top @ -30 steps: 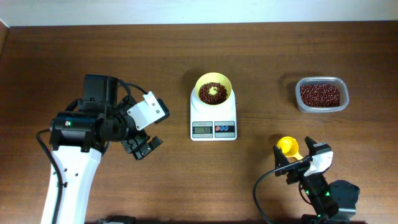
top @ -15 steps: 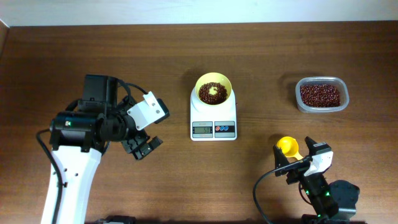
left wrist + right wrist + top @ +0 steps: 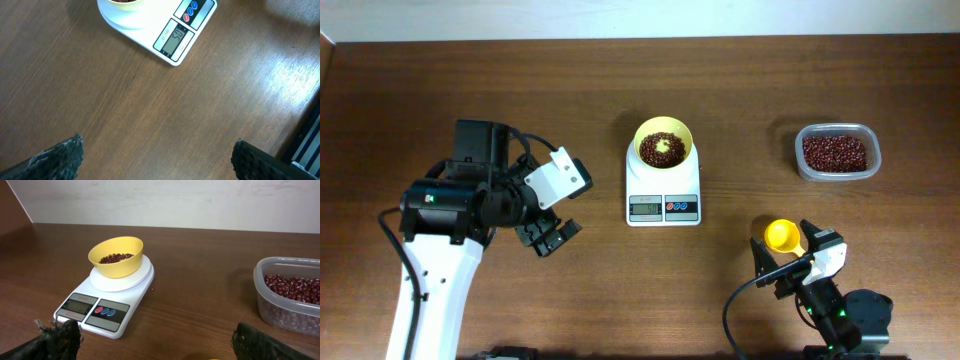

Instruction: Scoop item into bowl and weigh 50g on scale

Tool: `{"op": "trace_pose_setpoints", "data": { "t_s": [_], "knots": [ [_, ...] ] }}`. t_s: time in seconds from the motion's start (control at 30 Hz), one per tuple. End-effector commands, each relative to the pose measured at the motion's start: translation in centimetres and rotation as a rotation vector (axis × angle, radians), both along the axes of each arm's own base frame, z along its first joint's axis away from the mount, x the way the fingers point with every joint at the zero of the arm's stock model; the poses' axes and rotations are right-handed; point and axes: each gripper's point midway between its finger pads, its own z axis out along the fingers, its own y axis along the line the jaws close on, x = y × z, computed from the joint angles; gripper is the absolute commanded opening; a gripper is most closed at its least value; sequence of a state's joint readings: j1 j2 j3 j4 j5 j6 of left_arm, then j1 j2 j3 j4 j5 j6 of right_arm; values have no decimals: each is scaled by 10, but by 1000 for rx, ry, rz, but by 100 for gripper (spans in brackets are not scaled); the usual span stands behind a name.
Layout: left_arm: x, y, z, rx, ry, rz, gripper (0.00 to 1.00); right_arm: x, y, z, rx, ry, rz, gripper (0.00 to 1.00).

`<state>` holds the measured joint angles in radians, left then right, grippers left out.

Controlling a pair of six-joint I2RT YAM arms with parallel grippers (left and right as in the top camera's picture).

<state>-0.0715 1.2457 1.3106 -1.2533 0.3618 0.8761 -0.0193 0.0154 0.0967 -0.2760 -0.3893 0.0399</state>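
Observation:
The pale yellow bowl [image 3: 663, 150] stands on the white scale [image 3: 663, 207] at the table's middle, with dark red-brown beans [image 3: 661, 143] in it. In the right wrist view the bowl [image 3: 117, 266] and scale [image 3: 125, 286] lie ahead to the left. The scale's display [image 3: 175, 40] seems to read about 50. My left gripper [image 3: 552, 238] hangs open over bare wood left of the scale, its fingers wide apart [image 3: 157, 150]. My right gripper [image 3: 783, 243] is open near the front right, with nothing between its fingers [image 3: 157, 340]. A small yellow scoop [image 3: 781, 235] lies by its tips.
A clear plastic container [image 3: 837, 175] full of more beans [image 3: 836, 152] sits at the right, seen too in the right wrist view as the container [image 3: 272, 311]. A pale wall [image 3: 175, 200] closes off the table's far edge.
The right gripper has shifted slightly left. The left arm, bowl, scale and scoop have not moved.

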Motion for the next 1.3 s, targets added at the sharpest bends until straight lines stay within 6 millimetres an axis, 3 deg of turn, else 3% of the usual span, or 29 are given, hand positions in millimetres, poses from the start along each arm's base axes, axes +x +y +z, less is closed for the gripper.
{"op": "trace_pose_setpoints", "data": {
  "t_s": [0.0,0.1,0.73,0.83,0.9,0.93,1.0,1.03,1.27],
  "knots": [
    [0,1,0,3,-7,-13,99,0,1,-1,-10,-12,3,99],
    [0,1,0,2,-7,-14,99,10,0,12,-12,-156,1,99],
    [-3,-3,1,-22,9,-12,99,10,0,12,-12,-153,-1,99],
    [6,-7,13,-126,18,169,99,10,0,12,-12,-153,-1,99],
    [-5,5,30,-127,-24,301,99,10,0,12,-12,-153,-1,99],
    [-20,15,44,-139,-51,420,99,10,0,12,-12,-153,-1,99],
    [-47,19,65,-168,-138,439,99,10,0,12,-12,-153,-1,99],
    [-57,31,74,-181,-188,554,99,10,0,12,-12,-153,-1,99],
    [-117,68,73,-228,-374,804,99,10,0,12,-12,-153,-1,99]
  ]
}}
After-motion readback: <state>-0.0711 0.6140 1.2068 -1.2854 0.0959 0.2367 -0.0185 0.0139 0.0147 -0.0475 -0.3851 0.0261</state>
